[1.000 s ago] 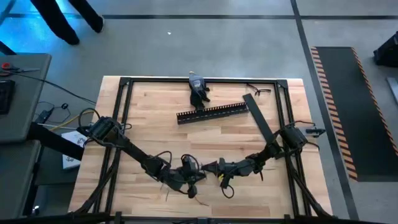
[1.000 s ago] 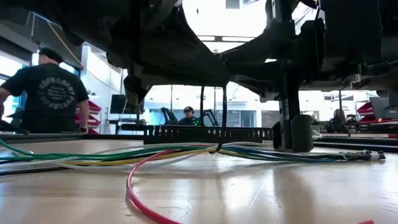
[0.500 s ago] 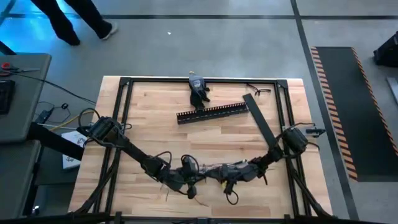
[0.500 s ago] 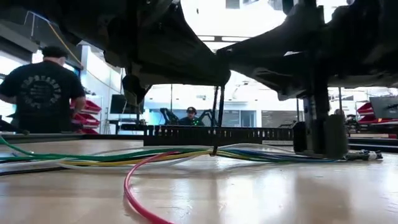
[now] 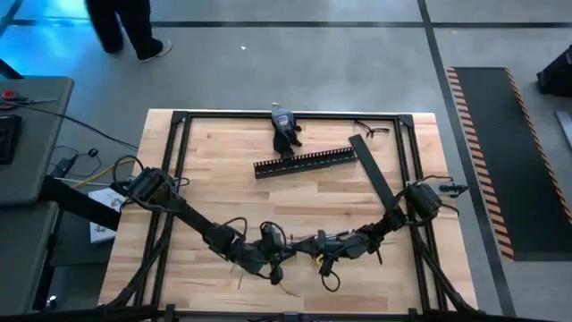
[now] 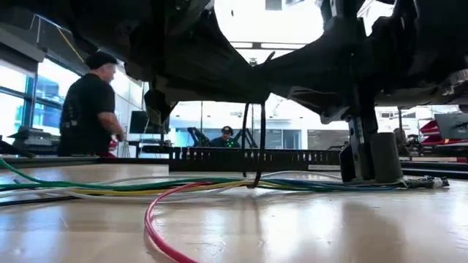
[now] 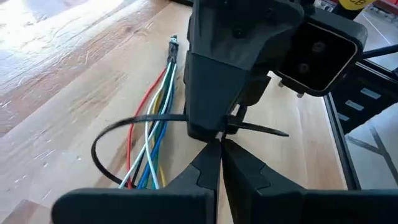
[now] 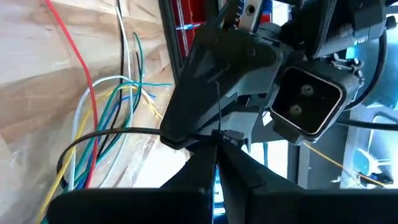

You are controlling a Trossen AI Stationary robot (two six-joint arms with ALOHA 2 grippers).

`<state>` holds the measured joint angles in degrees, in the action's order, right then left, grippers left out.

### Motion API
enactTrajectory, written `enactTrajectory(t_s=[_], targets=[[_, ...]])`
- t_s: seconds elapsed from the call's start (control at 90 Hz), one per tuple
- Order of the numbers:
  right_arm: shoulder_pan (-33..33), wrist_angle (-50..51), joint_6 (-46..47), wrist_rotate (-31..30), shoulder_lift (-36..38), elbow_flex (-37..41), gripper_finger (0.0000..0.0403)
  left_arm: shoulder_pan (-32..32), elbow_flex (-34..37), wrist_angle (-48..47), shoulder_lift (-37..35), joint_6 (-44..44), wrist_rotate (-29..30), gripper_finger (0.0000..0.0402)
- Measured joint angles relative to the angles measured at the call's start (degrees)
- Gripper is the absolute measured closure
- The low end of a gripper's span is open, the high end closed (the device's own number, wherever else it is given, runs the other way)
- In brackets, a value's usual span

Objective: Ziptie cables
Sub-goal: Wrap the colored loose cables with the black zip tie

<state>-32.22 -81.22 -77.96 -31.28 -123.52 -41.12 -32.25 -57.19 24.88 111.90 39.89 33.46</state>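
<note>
Black zip tie [image 7: 134,127] loops around the cables [image 7: 149,146] lying lengthwise on the bench [image 5: 268,192], pinched between my left gripper [image 7: 219,144] and right gripper [image 8: 216,142], both clamped on it.

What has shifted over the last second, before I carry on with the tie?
The right gripper swung away from the left gripper, then eased back slightly; both now pinch the black zip tie looped around the cables. A person walked along the far floor. The left arm, the cables, the black duct and its lid strip stayed put.
</note>
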Motion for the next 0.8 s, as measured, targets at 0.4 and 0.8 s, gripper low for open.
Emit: enactTrajectory(t_s=[0.4,0.8], targets=[[1.32,1.12,8.31,-0.28,0.09,0.0,0.0263,-0.02,0.04,0.37,0.0,-0.01,-0.29,0.0402],[4.2,3.49,15.88,-0.3,0.11,-0.04,0.0258,-0.02,0.04,0.24,0.0,-0.51,-1.08,0.0402]])
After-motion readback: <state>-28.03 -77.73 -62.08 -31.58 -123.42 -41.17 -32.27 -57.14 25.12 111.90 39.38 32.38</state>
